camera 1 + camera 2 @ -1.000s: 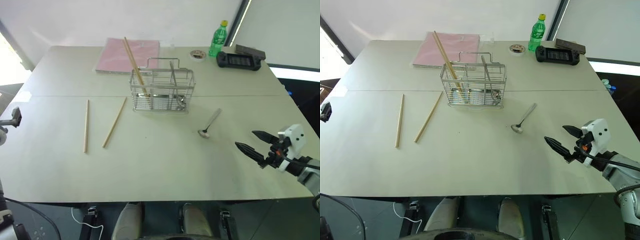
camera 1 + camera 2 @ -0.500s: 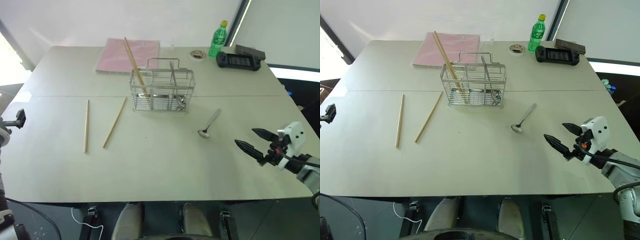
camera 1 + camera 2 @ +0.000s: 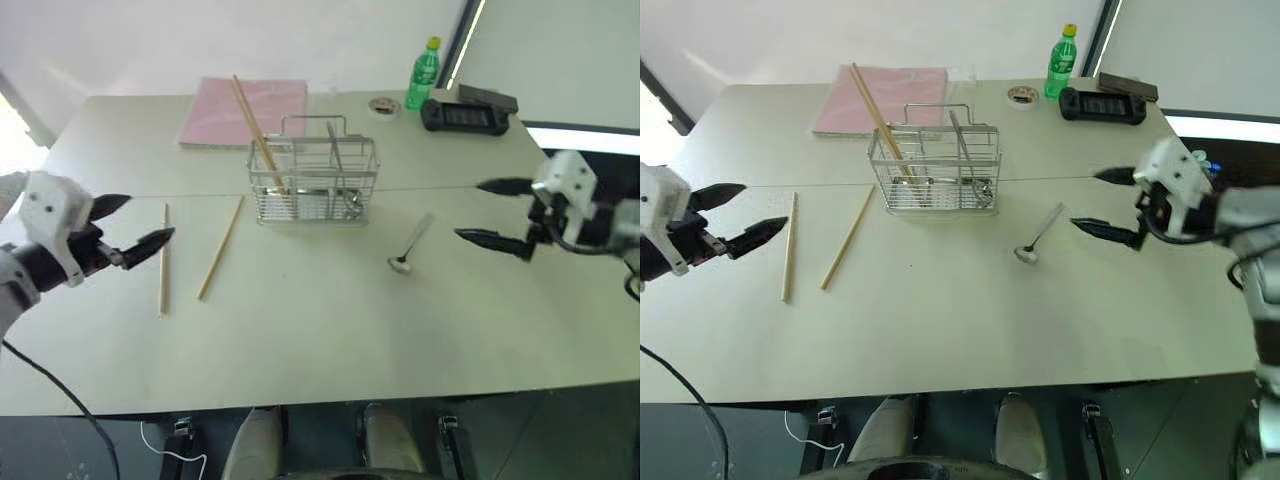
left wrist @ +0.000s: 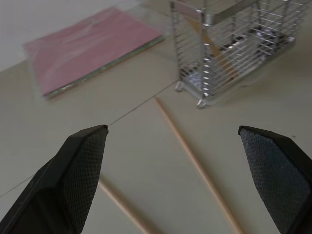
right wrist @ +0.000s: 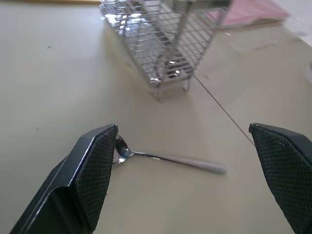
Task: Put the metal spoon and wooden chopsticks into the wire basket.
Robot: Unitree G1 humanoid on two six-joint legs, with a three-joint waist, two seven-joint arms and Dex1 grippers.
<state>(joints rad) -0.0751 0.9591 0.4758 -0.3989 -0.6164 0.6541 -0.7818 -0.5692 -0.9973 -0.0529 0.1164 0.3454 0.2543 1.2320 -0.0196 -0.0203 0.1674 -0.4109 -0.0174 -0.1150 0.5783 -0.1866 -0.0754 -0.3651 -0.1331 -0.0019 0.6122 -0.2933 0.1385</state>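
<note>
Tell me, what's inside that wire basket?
Two chopsticks lean in the basket, sticking out above its rim. Something shiny lies at the bottom; the wires hide what it is.

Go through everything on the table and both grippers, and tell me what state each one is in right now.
Spoon: flat on table, not in basket.
Two chopsticks: flat on table, left of basket.
Two chopsticks: leaning in basket.
Wire basket: upright.
Pink folder: closed, flat.
Green bottle: upright, capped.
Left gripper: open, empty.
Right gripper: open, empty, near spoon.
</note>
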